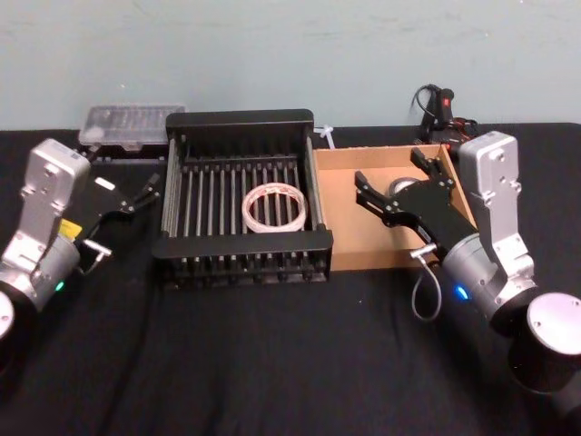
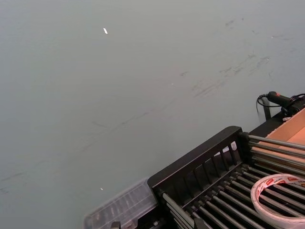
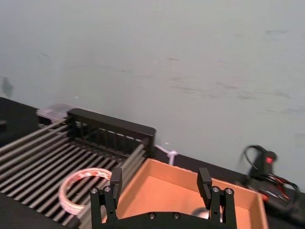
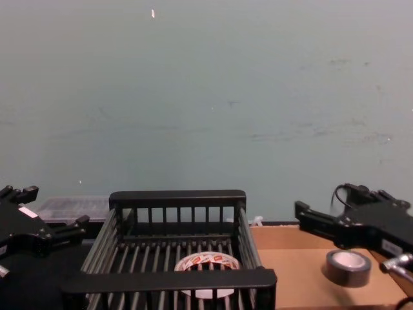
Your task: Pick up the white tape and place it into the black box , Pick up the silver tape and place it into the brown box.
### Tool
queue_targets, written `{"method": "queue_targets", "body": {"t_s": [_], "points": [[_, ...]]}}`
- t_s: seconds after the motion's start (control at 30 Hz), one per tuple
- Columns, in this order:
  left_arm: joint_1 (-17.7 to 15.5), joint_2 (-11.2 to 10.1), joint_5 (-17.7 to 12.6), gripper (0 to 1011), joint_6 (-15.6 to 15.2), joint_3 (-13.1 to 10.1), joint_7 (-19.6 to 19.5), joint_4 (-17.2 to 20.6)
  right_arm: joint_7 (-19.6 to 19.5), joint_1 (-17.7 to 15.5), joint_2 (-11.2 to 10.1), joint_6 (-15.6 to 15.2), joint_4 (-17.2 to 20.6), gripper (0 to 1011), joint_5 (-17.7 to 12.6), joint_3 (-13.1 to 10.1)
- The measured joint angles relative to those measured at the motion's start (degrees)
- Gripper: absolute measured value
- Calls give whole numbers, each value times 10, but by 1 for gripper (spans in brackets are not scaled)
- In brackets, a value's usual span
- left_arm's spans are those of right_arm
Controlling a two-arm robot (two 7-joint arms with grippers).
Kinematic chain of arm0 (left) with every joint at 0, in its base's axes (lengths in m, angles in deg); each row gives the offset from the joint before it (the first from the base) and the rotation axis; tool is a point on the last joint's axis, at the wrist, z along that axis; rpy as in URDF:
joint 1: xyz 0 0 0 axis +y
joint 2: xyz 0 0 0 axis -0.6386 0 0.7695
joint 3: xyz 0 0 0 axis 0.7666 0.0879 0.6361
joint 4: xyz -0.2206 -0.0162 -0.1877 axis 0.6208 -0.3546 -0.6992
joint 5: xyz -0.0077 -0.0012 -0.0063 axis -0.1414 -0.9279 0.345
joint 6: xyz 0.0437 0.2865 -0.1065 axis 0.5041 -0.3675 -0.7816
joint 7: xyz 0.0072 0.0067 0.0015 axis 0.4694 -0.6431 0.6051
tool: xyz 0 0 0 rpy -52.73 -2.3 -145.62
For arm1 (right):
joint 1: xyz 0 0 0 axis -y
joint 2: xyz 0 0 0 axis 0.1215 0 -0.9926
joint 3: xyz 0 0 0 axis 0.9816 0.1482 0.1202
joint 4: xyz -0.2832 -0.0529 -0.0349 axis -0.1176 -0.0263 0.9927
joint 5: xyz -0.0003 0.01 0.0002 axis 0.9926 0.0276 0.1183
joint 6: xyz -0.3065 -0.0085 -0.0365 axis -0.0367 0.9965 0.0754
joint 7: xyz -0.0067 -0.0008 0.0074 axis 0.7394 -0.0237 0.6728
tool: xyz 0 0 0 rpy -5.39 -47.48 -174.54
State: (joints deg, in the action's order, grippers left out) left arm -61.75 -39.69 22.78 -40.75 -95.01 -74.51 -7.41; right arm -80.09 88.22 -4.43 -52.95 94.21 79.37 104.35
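The white tape [image 1: 274, 207] lies flat on the slatted floor of the black box [image 1: 243, 120], toward the right side of the crate and clear of its walls. The black box stands at the middle of the black surface [image 1: 272, 363], with the brown box [image 1: 338, 213] touching its right side.

The silver tape [image 4: 348, 267] sits flat on the floor of the brown box, in its right half. The right tool [image 1: 391, 183] hangs above that tray with its fingers spread wide and nothing between them; in the chest view the grey roll sits just beneath it, apart from the fingers.

The left tool [image 1: 150, 188] hovers just left of the black box, beside its left wall, its fingers parted and holding nothing.

A clear plastic case [image 1: 130, 122] rests at the far left, behind the crate's corner. A black device with red parts and cables [image 1: 442, 107] lies at the far right, behind the brown box, near the pale wall [image 1: 290, 54].
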Motion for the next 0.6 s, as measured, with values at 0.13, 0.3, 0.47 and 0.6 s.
{"method": "queue_targets", "body": {"t_s": [0.13,0.3,0.47,0.6], "points": [[0,0,0,1001,0,0,0,0,-11,-9,7,5,0,1002,7,-7],[0,0,0,1001,0,0,0,0,-22,-19,19,15,-10,1002,15,-17],[0,0,0,1001,0,0,0,0,-25,-27,29,21,-23,1002,20,-27],[0,0,0,1001,0,0,0,0,-25,-29,35,23,-30,1002,21,-33]]}}
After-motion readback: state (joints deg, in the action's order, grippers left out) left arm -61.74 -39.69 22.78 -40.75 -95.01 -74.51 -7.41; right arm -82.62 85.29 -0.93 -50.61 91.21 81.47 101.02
